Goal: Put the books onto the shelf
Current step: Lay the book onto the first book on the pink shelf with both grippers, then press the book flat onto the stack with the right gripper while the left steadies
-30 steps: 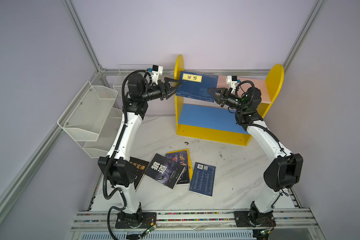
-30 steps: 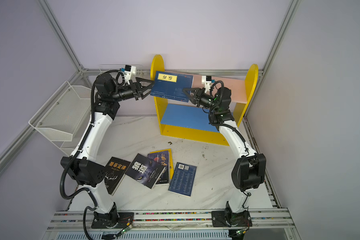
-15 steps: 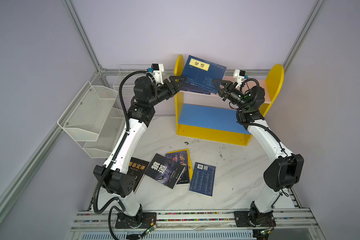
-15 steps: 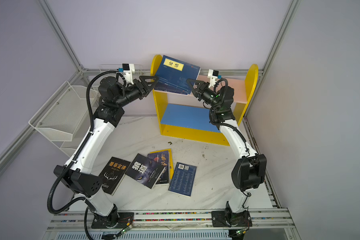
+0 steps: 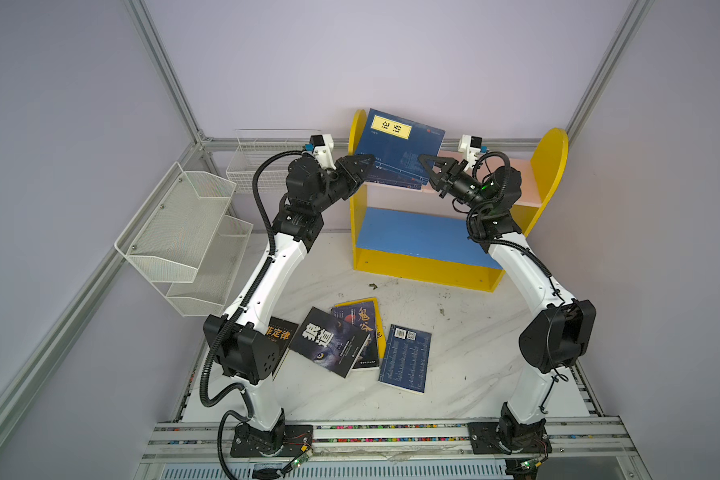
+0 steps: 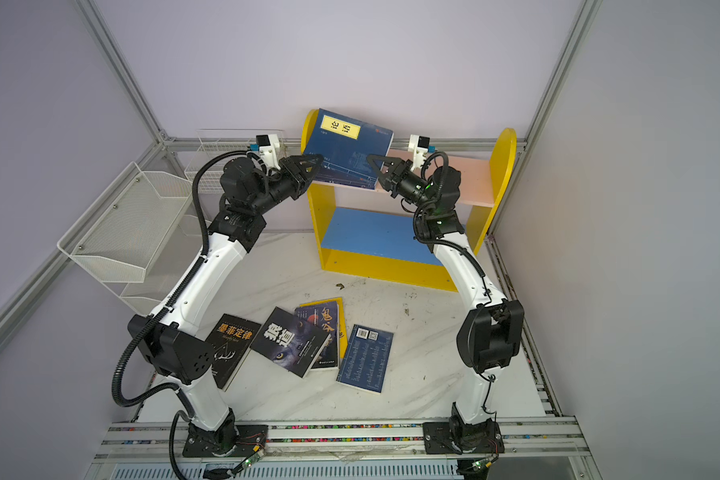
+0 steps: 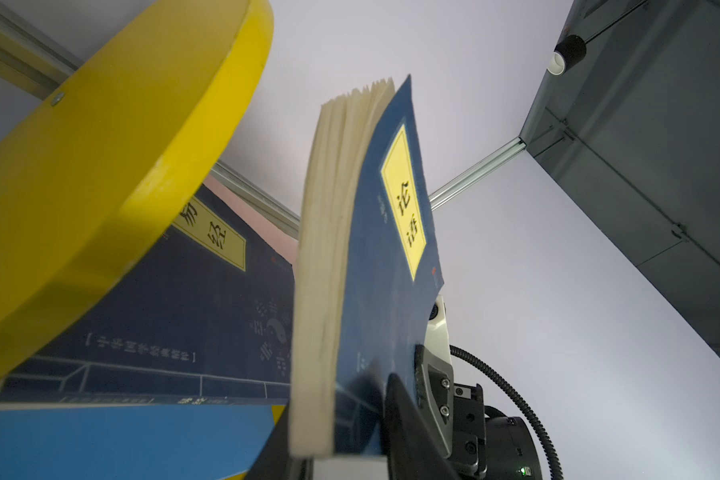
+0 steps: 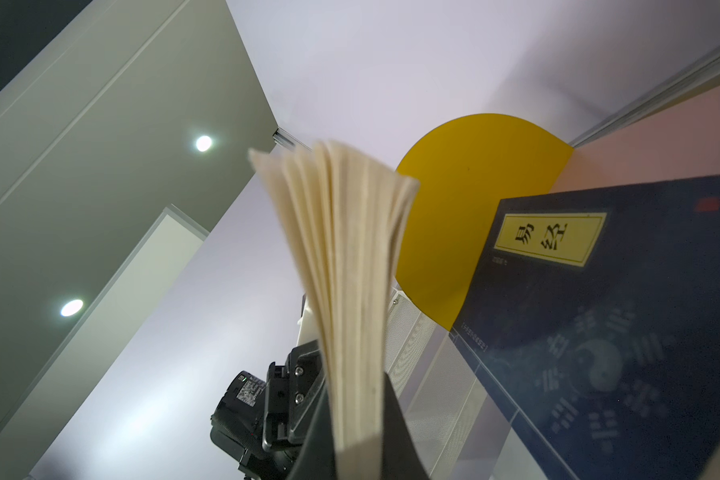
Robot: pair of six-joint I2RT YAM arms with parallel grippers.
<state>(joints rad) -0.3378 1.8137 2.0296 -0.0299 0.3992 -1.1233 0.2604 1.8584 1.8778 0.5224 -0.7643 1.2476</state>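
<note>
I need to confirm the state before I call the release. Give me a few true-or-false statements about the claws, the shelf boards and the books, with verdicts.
1. The left claw and the right claw both grip the raised navy book. False: only the right claw grips it; the left claw is still closing.
2. The raised navy book lies flat on the pink upper board. False: it is up on edge, tilted, between the claws.
3. A second navy book is already on the pink upper board. True.
4. A book rests on the blue lower board. False: no book shows there.
5. The black wolf-cover book overlaps the yellow-edged book. True.
</note>
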